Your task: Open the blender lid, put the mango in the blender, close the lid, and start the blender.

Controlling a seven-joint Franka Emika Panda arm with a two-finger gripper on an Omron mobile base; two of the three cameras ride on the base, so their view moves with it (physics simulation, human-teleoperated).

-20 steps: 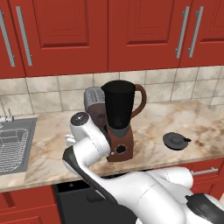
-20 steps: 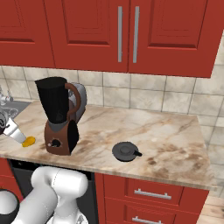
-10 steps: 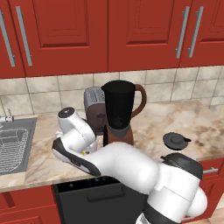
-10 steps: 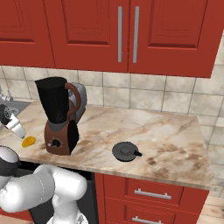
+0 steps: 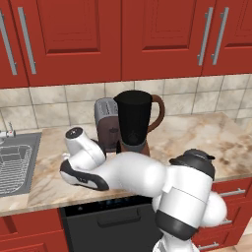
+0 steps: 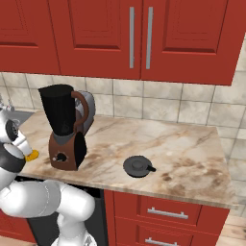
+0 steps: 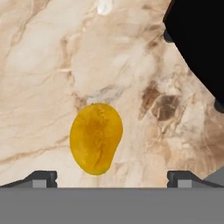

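The mango (image 7: 95, 138), a yellow-orange oval, lies on the marble counter straight below my hand. My gripper (image 7: 111, 178) is open, with its two dark tips wide apart. The fruit sits between their lines, a little left of centre and apart from both. Past my arm at the counter's left, a sliver of the mango (image 6: 31, 155) peeks out. The blender (image 6: 65, 129) stands upright with its dark jar uncovered; from the other side the blender (image 5: 134, 120) rises behind my arm. The blender lid (image 6: 138, 166) lies flat on the counter to the blender's right.
A brown-and-silver toaster (image 5: 106, 123) stands right behind the blender. A steel sink (image 5: 15, 165) is set into the counter at the far left. A black shape (image 7: 199, 39) fills the hand view's upper right corner. Red cabinets hang above the counter.
My arm has swung left and bent low over the counter's left part, bringing the hand above the mango. The jaws stayed open. Blender and lid have not moved.
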